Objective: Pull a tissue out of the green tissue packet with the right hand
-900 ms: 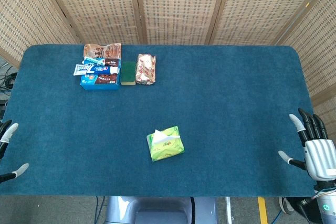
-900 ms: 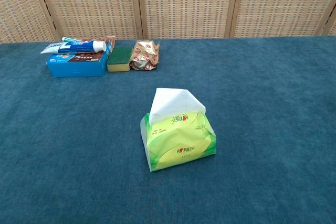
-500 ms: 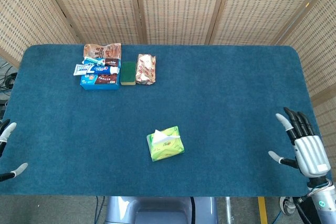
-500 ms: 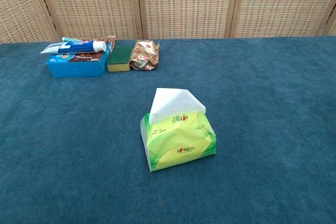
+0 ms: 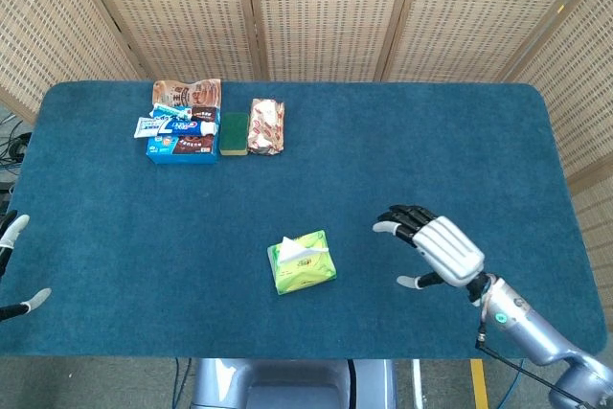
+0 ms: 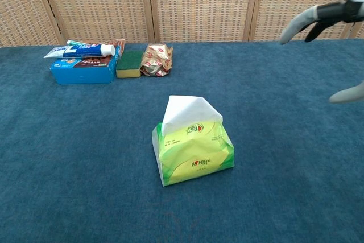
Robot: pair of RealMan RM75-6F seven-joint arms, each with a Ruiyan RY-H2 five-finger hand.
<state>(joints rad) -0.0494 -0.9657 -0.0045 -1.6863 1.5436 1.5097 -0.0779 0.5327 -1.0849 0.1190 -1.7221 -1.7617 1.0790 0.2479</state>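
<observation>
The green tissue packet (image 5: 303,262) (image 6: 193,153) lies near the table's front middle, with a white tissue (image 6: 188,111) standing up out of its top. My right hand (image 5: 433,246) (image 6: 333,27) hovers above the cloth to the right of the packet, fingers spread and pointing toward it, holding nothing. A clear gap separates it from the packet. Only the fingertips of my left hand (image 5: 13,270) show at the far left edge of the head view, apart and empty.
At the back left lie a blue box with a toothpaste tube (image 5: 180,134) (image 6: 83,64), a brown snack bag (image 5: 187,93), a green sponge (image 5: 234,133) (image 6: 129,64) and a wrapped snack (image 5: 267,125) (image 6: 156,60). Wicker screens stand behind the blue-clothed table (image 5: 402,160).
My right hand has swung in from the table's right edge toward the packet and now shows in the chest view. The packet has not moved, and the left hand has shifted only slightly.
</observation>
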